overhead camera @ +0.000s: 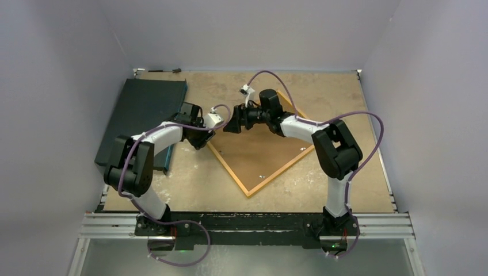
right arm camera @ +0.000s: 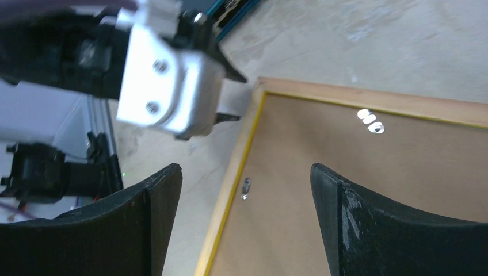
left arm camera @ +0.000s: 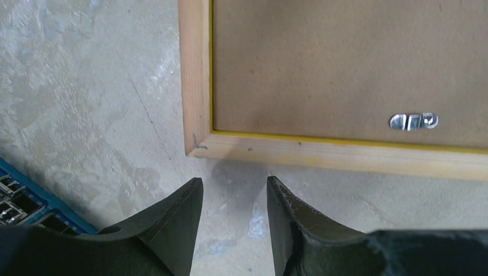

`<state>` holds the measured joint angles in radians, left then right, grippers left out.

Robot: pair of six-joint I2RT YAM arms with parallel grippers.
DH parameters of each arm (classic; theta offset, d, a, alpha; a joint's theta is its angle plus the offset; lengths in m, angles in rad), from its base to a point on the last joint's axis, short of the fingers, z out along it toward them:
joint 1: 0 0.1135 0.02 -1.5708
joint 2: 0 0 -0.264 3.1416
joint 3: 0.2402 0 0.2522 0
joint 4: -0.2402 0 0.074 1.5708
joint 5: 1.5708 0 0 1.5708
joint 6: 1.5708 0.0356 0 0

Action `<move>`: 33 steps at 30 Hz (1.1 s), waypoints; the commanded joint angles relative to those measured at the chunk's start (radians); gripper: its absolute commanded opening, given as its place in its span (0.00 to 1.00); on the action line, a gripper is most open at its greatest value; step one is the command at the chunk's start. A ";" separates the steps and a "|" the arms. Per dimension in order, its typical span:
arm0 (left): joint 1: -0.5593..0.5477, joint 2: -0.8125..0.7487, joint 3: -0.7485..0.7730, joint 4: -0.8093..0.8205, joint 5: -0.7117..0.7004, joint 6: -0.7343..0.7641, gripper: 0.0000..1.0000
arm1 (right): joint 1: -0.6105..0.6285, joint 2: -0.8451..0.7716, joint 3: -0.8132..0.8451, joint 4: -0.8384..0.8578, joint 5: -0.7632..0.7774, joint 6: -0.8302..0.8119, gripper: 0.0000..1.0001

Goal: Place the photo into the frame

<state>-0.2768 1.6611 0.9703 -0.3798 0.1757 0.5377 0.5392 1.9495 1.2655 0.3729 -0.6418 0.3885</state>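
Note:
The frame (overhead camera: 230, 171) lies face down in the middle of the table, wood-toned back up. A brown backing board (overhead camera: 259, 150) sits inside it. The photo is not in view. My left gripper (overhead camera: 205, 139) is open and empty, low over the table just outside the frame's left corner (left arm camera: 195, 86). In the left wrist view its tips (left arm camera: 233, 187) point at the frame's near rail. My right gripper (overhead camera: 229, 127) is open and empty. It hovers over the frame's left edge (right arm camera: 230, 190) and the board (right arm camera: 357, 167).
A dark flat slab (overhead camera: 141, 112) with a blue edge (left arm camera: 23, 195) lies at the back left. Small metal tabs (left arm camera: 413, 121) (right arm camera: 370, 121) sit on the board's edges. The left arm's wrist camera (right arm camera: 167, 86) is close in front of my right gripper.

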 commanded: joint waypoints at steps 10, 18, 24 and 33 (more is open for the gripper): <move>0.034 0.078 0.001 0.100 0.100 -0.141 0.42 | 0.020 -0.012 -0.155 0.179 -0.218 -0.073 0.86; 0.034 0.091 0.013 0.093 0.094 -0.149 0.42 | 0.076 0.048 -0.063 0.081 -0.210 -0.156 0.86; 0.034 0.088 0.007 0.085 0.083 -0.150 0.41 | 0.117 0.073 -0.051 0.078 -0.177 -0.152 0.86; 0.034 0.083 -0.004 0.079 0.071 -0.154 0.40 | 0.151 0.105 -0.014 0.014 -0.138 -0.195 0.86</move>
<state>-0.2424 1.7210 0.9756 -0.3019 0.2440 0.4011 0.6872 2.0499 1.2045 0.4175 -0.7963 0.2375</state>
